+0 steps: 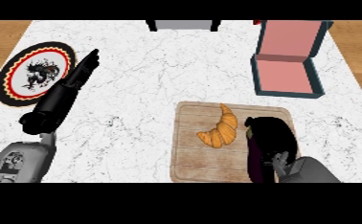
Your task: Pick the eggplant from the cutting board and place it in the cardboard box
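View: head view, looking steeply down on the white marble table [141, 98].
Cutting board [205, 163]: wooden, near edge of the table, right of centre.
Eggplant [254, 163]: dark purple, lengthwise along the board's right edge, far end hidden under the hand; well apart from the box.
Right hand [274, 134]: fingers curled round the eggplant.
Croissant [220, 128]: on the board, just left of the eggplant.
Cardboard box [290, 93]: far right of the table, lid up, pink inside.
Left hand [81, 70]: fingers straight, just beside the plate.
Plate [32, 82]: patterned, at the table's left edge.
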Robot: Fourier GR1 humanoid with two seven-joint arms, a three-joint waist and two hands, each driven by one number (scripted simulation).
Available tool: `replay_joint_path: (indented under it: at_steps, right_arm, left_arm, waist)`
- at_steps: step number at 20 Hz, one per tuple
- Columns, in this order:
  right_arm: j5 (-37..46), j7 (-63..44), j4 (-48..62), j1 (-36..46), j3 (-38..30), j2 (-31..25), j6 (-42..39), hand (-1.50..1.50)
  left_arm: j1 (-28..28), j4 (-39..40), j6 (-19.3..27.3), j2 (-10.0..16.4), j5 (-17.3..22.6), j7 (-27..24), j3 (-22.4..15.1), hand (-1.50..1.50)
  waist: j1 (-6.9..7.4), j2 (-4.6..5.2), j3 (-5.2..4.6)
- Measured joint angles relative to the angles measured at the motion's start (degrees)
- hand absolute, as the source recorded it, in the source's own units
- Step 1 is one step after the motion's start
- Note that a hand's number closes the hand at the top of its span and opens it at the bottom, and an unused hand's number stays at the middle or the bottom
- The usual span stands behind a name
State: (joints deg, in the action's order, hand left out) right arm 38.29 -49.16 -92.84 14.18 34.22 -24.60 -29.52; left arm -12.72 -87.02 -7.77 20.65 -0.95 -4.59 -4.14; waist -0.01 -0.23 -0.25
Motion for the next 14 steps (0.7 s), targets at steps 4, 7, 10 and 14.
replay_joint_path:
  at_steps: [4, 7, 10, 14]
  right_arm:
    - [5.07, 4.81, 0.44, -0.48, 1.2, -0.49, 2.73, 1.5]
    - [7.89, 9.43, 1.37, -0.16, 2.1, -1.08, 4.9, 1.5]
    - [8.1, 19.11, -1.13, 1.35, 6.85, -1.74, 5.48, 1.5]
    - [7.09, 34.42, -6.61, 3.72, 14.15, -1.46, 7.54, 1.5]
  left_arm:
    - [0.59, -1.26, 0.39, -1.55, -1.64, 0.74, -0.71, 0.0]
    - [-0.38, -0.04, -0.53, -1.36, -1.6, 0.37, 0.3, 0.0]
    - [-0.39, -0.13, -0.82, -1.85, -1.57, -0.15, -0.18, 0.0]
    - [-0.86, -0.05, -1.19, -2.06, -1.64, -0.24, -0.63, 0.0]
  waist:
    - [0.04, -0.13, -0.17]
    - [0.1, -0.14, -0.26]
    - [1.09, 0.02, -0.15]
    - [2.41, 0.36, 0.31]
